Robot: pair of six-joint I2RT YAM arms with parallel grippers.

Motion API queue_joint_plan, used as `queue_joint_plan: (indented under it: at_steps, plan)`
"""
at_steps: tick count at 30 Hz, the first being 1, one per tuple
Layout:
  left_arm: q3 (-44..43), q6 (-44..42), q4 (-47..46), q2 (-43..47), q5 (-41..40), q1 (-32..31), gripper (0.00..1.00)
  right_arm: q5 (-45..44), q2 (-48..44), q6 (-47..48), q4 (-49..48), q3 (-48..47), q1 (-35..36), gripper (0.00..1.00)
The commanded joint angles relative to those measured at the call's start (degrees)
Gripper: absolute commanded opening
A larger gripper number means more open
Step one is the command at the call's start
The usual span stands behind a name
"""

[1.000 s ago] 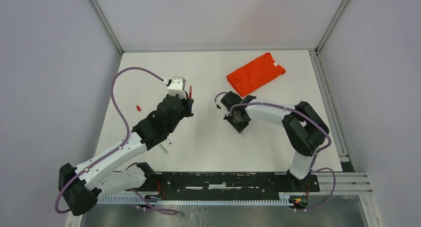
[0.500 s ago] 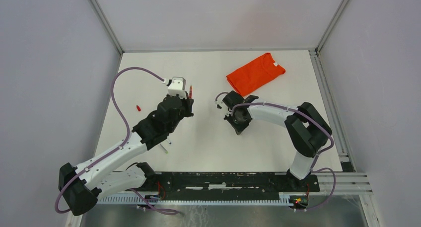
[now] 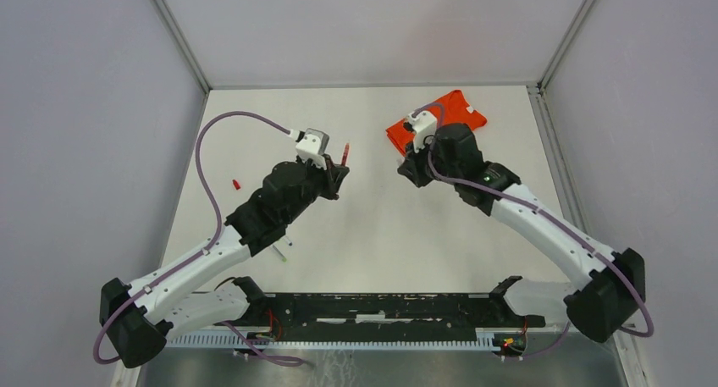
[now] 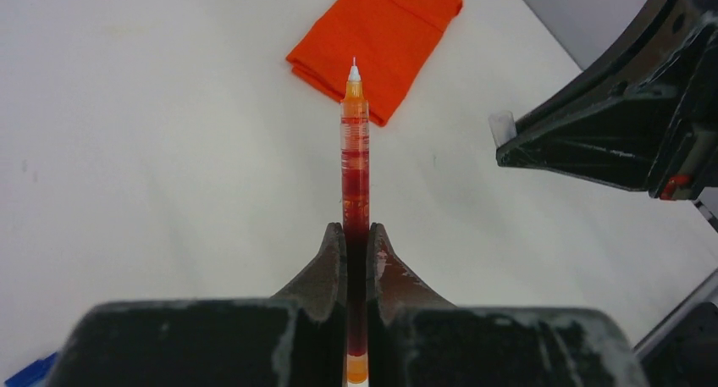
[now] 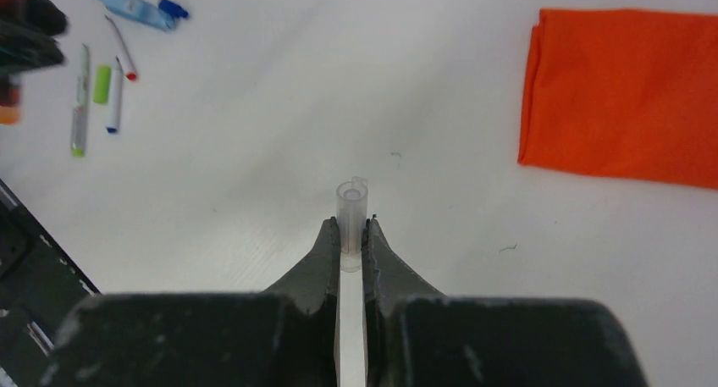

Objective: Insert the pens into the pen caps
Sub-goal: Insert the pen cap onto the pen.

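Note:
My left gripper (image 4: 356, 228) is shut on a pen (image 4: 355, 150) with a red, see-through barrel and an orange neck. Its white tip points away toward the shirt. From above, the pen (image 3: 345, 154) sticks out past the left gripper (image 3: 337, 170). My right gripper (image 5: 349, 222) is shut on a clear tubular pen cap (image 5: 351, 207), open end facing outward, held above the table. The left wrist view shows that right gripper (image 4: 510, 148) at the right with the clear cap (image 4: 501, 126) at its tip. A red pen cap (image 3: 236, 184) lies on the table to the left.
A folded orange shirt (image 3: 461, 114) lies at the back right, partly under the right wrist. Several more pens (image 5: 112, 99) and a blue item (image 5: 135, 8) lie at the far left of the right wrist view. A white pen (image 3: 282, 251) lies beside the left arm.
The right arm has swung up and back toward the shirt, carrying the clear cap off the table. The left gripper shifted slightly right with its pen.

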State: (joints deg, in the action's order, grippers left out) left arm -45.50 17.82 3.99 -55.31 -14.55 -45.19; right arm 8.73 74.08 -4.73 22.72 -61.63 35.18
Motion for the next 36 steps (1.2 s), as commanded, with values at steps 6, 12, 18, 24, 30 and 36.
queue_joint_plan:
  at_steps: [6,12,18,24,30,36]
  plan:
    - [-6.75,-8.35,-10.07,-1.7,12.91,-0.17,0.02,-8.38,-16.66,-7.15,-23.74,7.65,-0.42,0.0]
    - [-7.72,-8.22,-14.32,-2.04,11.97,-0.21,0.02,-6.96,-21.28,-6.22,-24.14,9.38,-0.51,0.0]
    - [-10.65,-10.28,-15.67,-4.27,13.8,-0.2,0.02,-10.16,-26.47,-6.61,-27.42,13.98,-0.5,0.0]
    - [-11.94,-11.09,-18.84,-6.28,16.35,-0.17,0.02,-12.42,-28.72,-6.64,-27.29,15.37,-0.51,0.0]
    - [-11.04,-10.87,-18.48,-7.23,16.77,-0.17,0.02,-14.32,-30.27,-9.21,-28.94,16.58,-0.44,0.0]
    - [-8.44,-9.78,-18.72,-7.14,18.81,-0.23,0.02,-14.79,-31.44,-11.64,-33.18,18.82,-0.47,0.0]
